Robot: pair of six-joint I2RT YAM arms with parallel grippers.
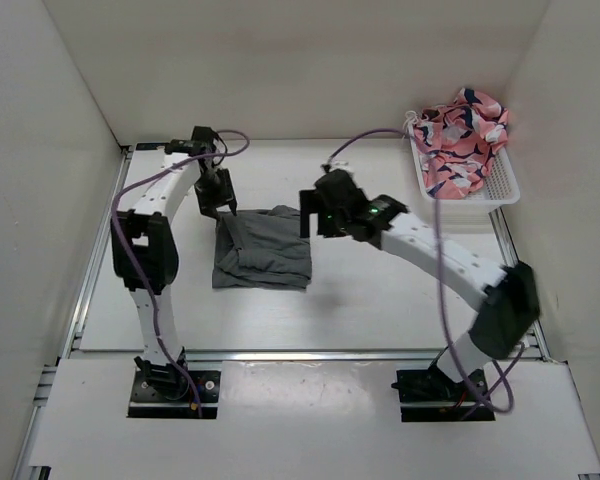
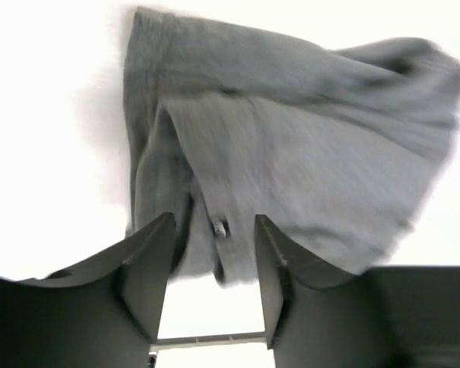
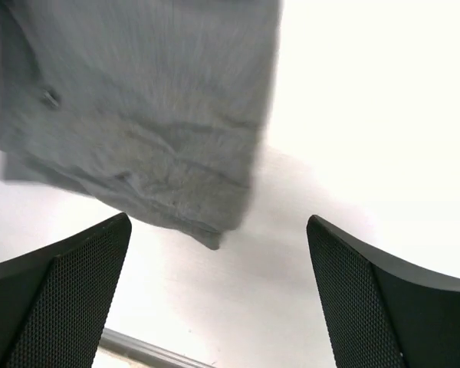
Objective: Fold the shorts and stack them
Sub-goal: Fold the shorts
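Note:
The dark grey shorts (image 1: pixel 263 250) lie folded on the white table, left of centre. My left gripper (image 1: pixel 223 208) hovers over their far left corner. In the left wrist view its jaws (image 2: pixel 213 218) stand open, with the hem of the grey shorts (image 2: pixel 291 153) lying between the fingertips and table showing below. My right gripper (image 1: pixel 308 225) is at the shorts' far right corner. In the right wrist view it (image 3: pixel 218 222) is wide open and empty over bare table, just past a corner of the shorts (image 3: pixel 138 115). The pink patterned shorts (image 1: pixel 463 138) lie bunched in a basket.
A white basket (image 1: pixel 500 190) stands at the back right corner against the wall. White walls close in the table on the left, back and right. A metal rail (image 1: pixel 300 352) runs along the table's near edge.

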